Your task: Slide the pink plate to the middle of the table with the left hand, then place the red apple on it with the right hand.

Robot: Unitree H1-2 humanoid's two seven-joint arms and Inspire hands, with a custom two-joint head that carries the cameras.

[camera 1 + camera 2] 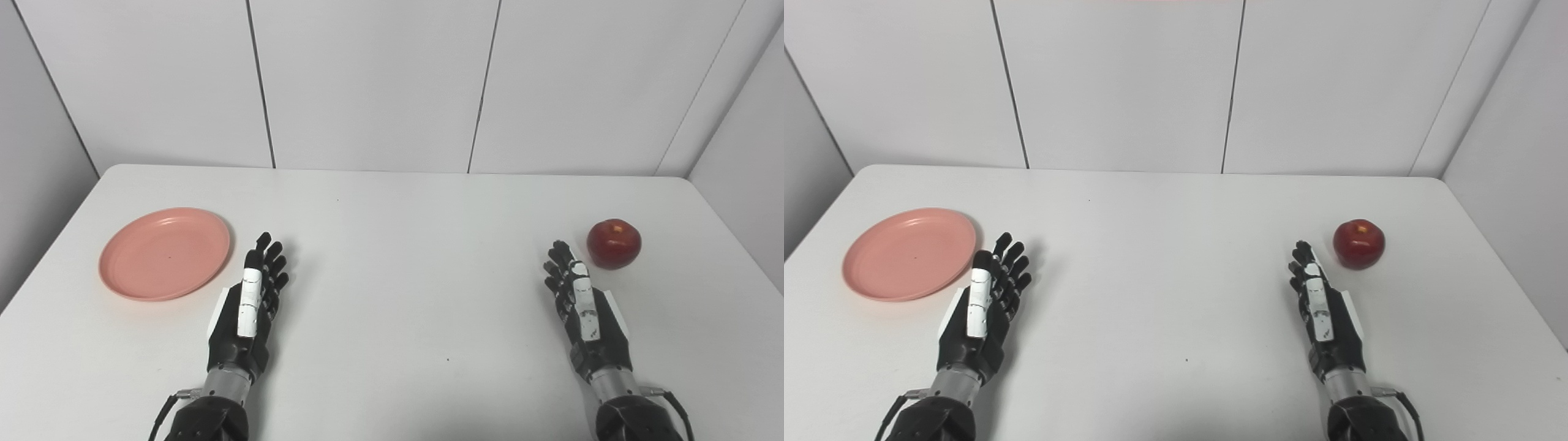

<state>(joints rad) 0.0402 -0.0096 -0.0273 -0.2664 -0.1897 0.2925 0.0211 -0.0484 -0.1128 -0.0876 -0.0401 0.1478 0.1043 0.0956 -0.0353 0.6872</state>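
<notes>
The pink plate (165, 253) lies flat on the left side of the white table (404, 245), and just to its right the left hand (252, 306) is stretched out with fingers apart, grasping nothing. Well across the table the right hand (582, 306) is likewise spread and empty, with the red apple (614, 244) standing just beyond its fingertips at the table's right side

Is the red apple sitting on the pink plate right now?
No, the red apple rests on the bare table at the right, far from the pink plate at the left.
</notes>
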